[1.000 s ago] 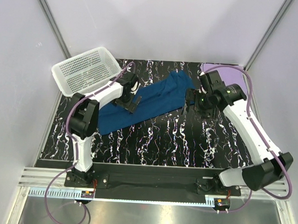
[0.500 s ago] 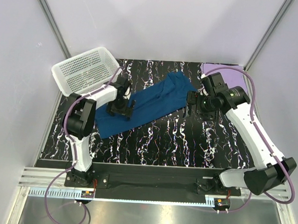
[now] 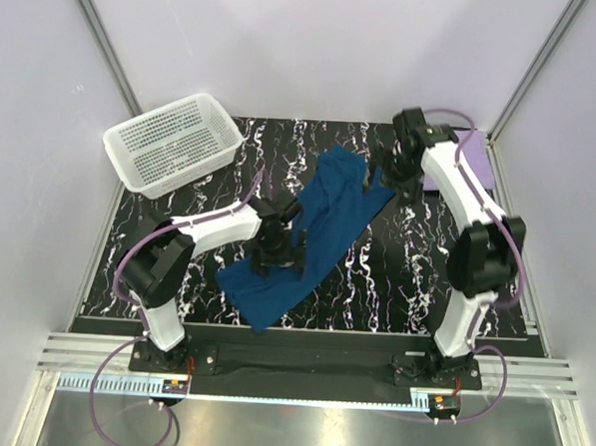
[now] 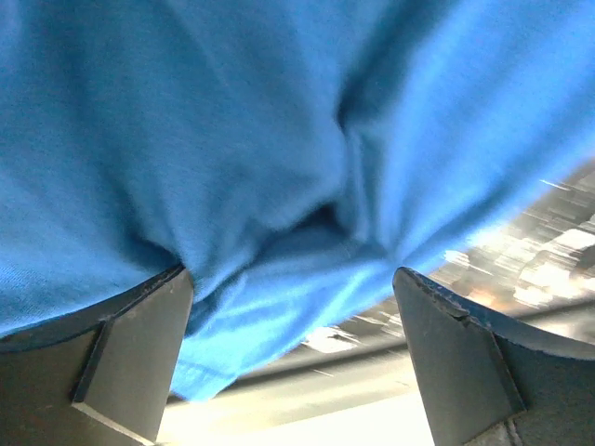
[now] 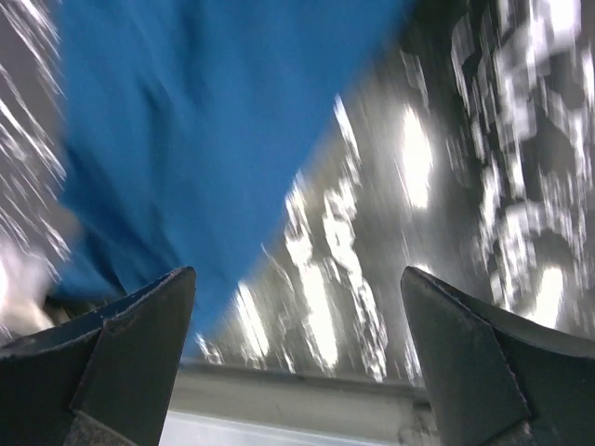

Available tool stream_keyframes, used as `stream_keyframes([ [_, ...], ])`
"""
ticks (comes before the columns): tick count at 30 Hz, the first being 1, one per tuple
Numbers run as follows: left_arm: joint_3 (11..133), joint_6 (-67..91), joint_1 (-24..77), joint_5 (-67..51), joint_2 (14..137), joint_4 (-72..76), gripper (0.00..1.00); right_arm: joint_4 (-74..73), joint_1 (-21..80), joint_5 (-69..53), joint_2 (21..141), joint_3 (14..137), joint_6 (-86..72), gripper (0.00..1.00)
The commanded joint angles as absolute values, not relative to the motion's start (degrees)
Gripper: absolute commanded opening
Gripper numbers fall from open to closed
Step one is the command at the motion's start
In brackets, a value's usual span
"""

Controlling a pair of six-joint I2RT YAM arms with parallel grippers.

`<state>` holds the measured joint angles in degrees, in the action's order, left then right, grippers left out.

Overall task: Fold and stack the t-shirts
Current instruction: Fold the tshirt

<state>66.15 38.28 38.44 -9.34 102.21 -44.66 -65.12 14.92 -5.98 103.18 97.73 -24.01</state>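
Observation:
The dark teal-blue t-shirt (image 3: 329,210) lies crumpled in a long diagonal band on the black marbled table (image 3: 395,278), from the back middle down to the front left. My left gripper (image 3: 276,254) hovers over its lower part. In the left wrist view its jaws stand wide apart, with a bunched fold of the blue cloth (image 4: 232,139) between and beyond the fingers (image 4: 130,353). My right gripper (image 3: 390,178) sits open at the shirt's far right edge; the blue cloth (image 5: 186,121) is beside its left finger. The pale lavender t-shirt (image 3: 479,161) lies at the back right, partly hidden by the right arm.
A white perforated basket (image 3: 172,142) stands at the back left corner. Grey walls close in the table on three sides. Both arm bases sit at the near edge, and the right arm stretches along the table's right side.
The left gripper has moved toward the front and right, and the shirt's lower end came with it, so the shirt lies steeper. The right arm has swung toward the back.

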Motion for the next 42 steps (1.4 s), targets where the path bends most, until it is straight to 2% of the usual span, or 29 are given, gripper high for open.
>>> stream_keyframes([
  [1, 67.76, 52.63, 40.60, -13.46, 95.63, -38.58, 0.94, -61.87, 15.12, -4.93, 111.77, 111.68, -24.26, 1.00],
  [6, 70.57, 52.13, 40.78, -8.55, 86.32, -38.14, 0.95, -68.19, 15.29, -1.07, 130.50, 135.56, -23.56, 1.00],
  [9, 71.72, 49.32, 39.82, -2.49, 81.32, -40.77, 0.95, -66.46, 15.82, -0.70, 135.87, 141.04, -23.82, 0.95],
  [13, 70.15, 45.45, 35.43, -0.18, 76.65, -42.62, 0.95, -64.34, 17.84, 1.56, 140.44, 143.87, -24.35, 0.88],
  [21, 65.04, 38.42, 27.78, 1.41, 69.53, -43.15, 0.95, -59.68, 23.29, 10.89, 144.84, 141.95, -25.31, 0.86],
  [26, 61.53, 36.83, 26.46, 0.88, 67.16, -42.28, 0.95, -55.99, 23.99, 10.11, 148.87, 142.03, -25.14, 0.85],
  [30, 58.19, 34.99, 25.14, 0.70, 65.66, -41.22, 0.95, -54.76, 24.70, 8.01, 155.73, 149.91, -23.03, 0.85],
  [34, 56.78, 32.26, 23.82, 0.44, 65.74, -40.87, 0.95, -51.08, 25.22, 7.38, 161.97, 155.65, -21.54, 0.83],
  [38, 56.34, 29.27, 22.42, -1.58, 68.55, -41.13, 0.94, -41.78, 25.84, 8.26, 163.12, 157.40, -17.24, 0.83],
  [42, 55.72, 27.25, 21.80, -4.12, 72.94, -40.79, 0.92, -39.64, 25.40, 7.39, 162.61, 161.10, -17.57, 0.84],
])
